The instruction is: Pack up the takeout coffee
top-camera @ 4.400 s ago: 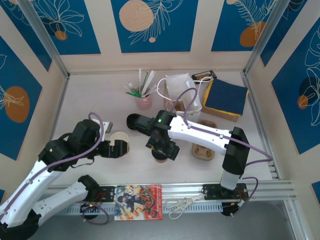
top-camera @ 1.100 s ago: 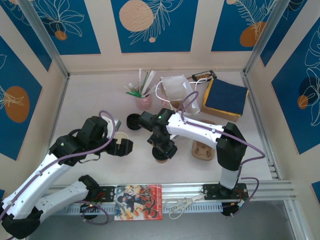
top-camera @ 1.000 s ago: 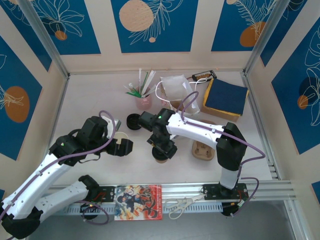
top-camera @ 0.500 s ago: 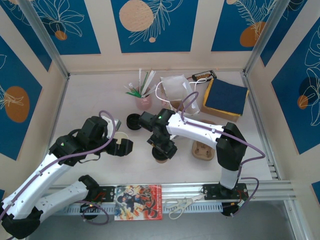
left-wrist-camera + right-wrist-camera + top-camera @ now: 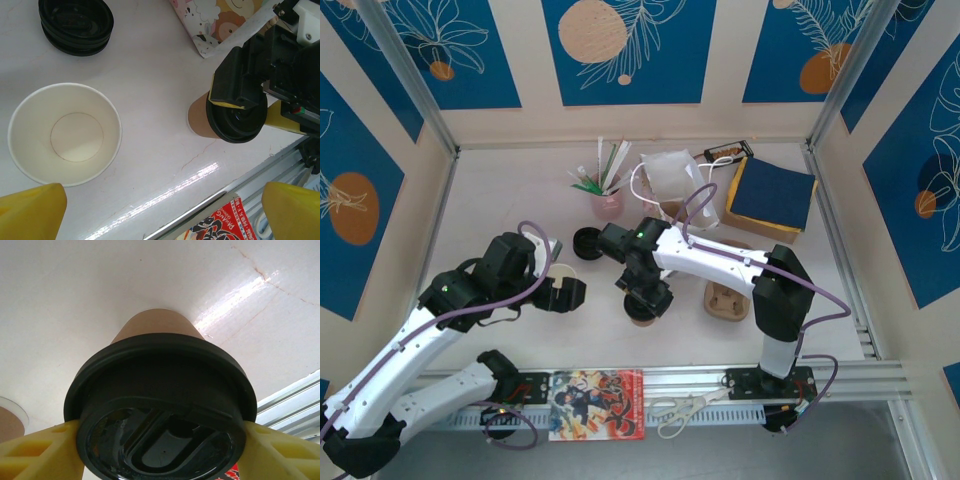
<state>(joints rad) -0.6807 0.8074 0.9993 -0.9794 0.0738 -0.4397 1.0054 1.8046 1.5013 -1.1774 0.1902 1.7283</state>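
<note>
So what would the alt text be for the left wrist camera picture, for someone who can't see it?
An empty paper cup, white inside, stands on the pale table near the left hand's wide-open yellow fingertips. To its right, the right hand clasps the black lid on a brown cup; a stack of black lids sits top left.

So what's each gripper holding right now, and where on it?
The right gripper grips the black lid by its rim, on the brown cup. The left gripper is open, holding nothing.
</note>
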